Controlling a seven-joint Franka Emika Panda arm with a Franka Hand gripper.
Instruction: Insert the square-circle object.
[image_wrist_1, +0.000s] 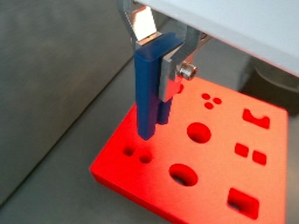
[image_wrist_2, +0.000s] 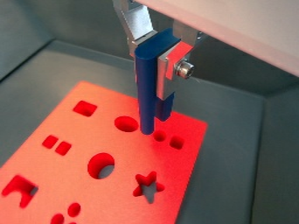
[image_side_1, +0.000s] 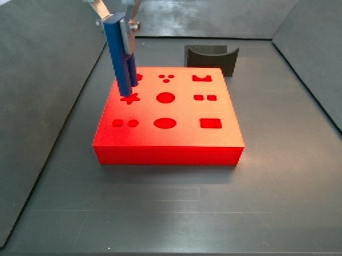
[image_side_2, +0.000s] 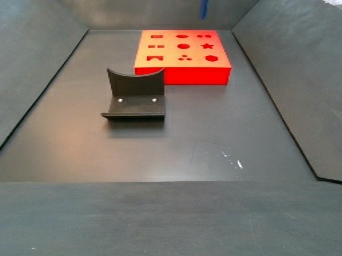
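My gripper (image_wrist_1: 159, 63) is shut on the square-circle object (image_wrist_1: 149, 92), a slim dark-blue piece with two parallel prongs held upright, prongs down. It shows in both wrist views (image_wrist_2: 149, 87). Its tips hang just above the red block (image_wrist_1: 216, 171) with shaped holes, close to a small square hole and a small round one (image_wrist_2: 169, 140) near one corner. In a side view the gripper (image_side_1: 108, 12) holds the piece (image_side_1: 120, 55) over the block's (image_side_1: 167, 125) far left part. Another side view shows the block (image_side_2: 183, 58) and only the piece's lower end (image_side_2: 205, 9).
The dark fixture (image_side_1: 211, 57) stands on the floor behind the red block, apart from it; it also shows in a side view (image_side_2: 134, 97). Grey bin walls (image_side_1: 40, 110) slope up around the dark floor (image_side_2: 187, 150).
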